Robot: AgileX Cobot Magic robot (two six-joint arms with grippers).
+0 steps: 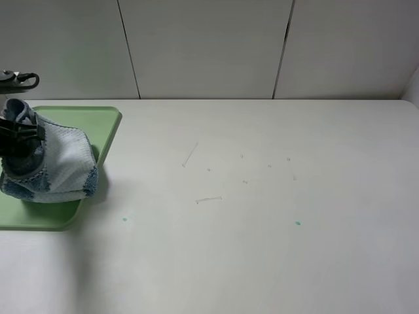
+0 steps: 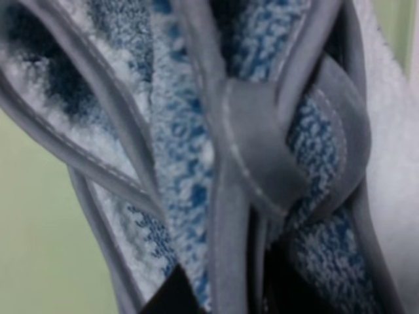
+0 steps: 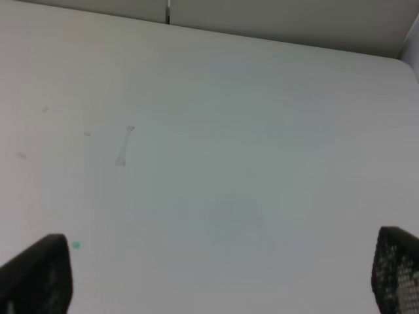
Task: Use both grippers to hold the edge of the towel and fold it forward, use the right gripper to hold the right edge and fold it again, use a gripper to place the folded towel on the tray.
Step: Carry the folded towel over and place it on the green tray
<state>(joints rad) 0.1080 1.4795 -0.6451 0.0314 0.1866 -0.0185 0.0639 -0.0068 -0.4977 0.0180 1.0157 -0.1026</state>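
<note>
Towel (image 2: pixel 196 163) hem fills left wrist view, left gripper (image 1: pixel 16 134) fingers pinching bunched folds over tray (image 1: pixel 98 121). Right gripper (image 3: pixel 216 288) fingers spread above bare bench (image 1: pixel 262 196). Risk: hem snags on release, folds unravel.

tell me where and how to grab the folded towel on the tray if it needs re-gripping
Take the towel by its raised bunched end, where the grey hems gather and the left tool already pinches it. Come from above: the bundle lies on the green tray, so the rim blocks a low sideways approach.
</note>
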